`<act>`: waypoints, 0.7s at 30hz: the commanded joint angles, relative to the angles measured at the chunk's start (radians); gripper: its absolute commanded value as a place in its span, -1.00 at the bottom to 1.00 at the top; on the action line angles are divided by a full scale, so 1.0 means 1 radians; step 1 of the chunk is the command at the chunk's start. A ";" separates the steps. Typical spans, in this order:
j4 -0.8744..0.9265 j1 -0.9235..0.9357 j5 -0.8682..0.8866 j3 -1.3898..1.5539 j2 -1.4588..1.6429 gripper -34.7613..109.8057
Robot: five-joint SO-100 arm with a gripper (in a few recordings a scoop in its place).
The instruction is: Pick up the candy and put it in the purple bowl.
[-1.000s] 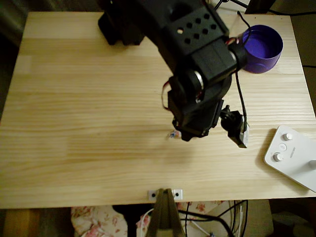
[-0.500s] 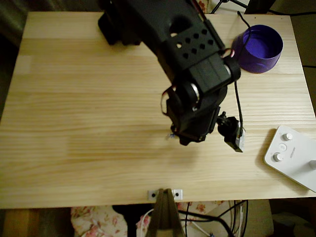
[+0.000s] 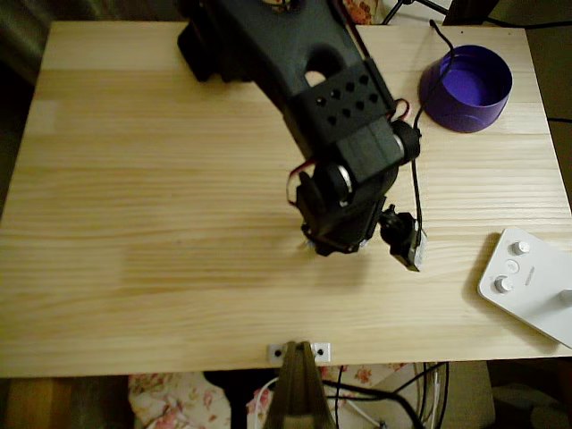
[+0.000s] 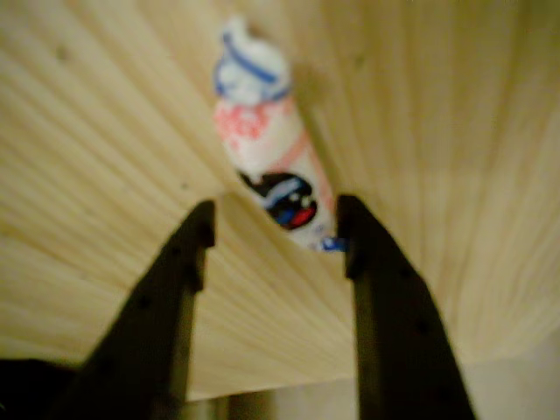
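Note:
In the wrist view the candy (image 4: pixel 267 162) lies on the wooden table, a pale pink wrapped sweet with red and dark markings and a blue-striped twisted far end. My gripper (image 4: pixel 275 234) is open, its two dark fingers pointing down at the table. The candy's near end sits between the fingertips, close against the right finger (image 4: pixel 354 241). From overhead, the black arm reaches down the middle of the table and the gripper (image 3: pixel 329 243) covers the candy's spot. The purple bowl (image 3: pixel 466 88) stands at the far right corner, well away from the gripper.
A white device with knobs (image 3: pixel 532 284) lies at the right edge near the front. A black cable runs from the wrist camera (image 3: pixel 404 243) up toward the bowl. Bare wood (image 3: pixel 152 188) spreads across the table's left half.
The gripper head has shifted slightly left and toward the arm's base. The bit of candy that peeked out at its left edge is still visible.

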 commanded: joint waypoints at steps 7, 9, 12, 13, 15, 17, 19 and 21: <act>-0.029 0.005 -0.018 -0.057 0.003 -0.25; -0.035 0.006 -0.023 -0.052 -0.005 -0.25; -0.055 0.011 -0.026 -0.041 -0.012 -0.25; -0.063 0.014 -0.026 -0.040 -0.015 -0.25; -0.072 0.018 -0.029 -0.040 -0.018 -0.26; -0.074 0.023 -0.032 -0.040 -0.023 -0.26; -0.074 0.026 -0.034 -0.037 -0.023 -0.27; -0.071 0.029 -0.034 -0.034 -0.023 -0.27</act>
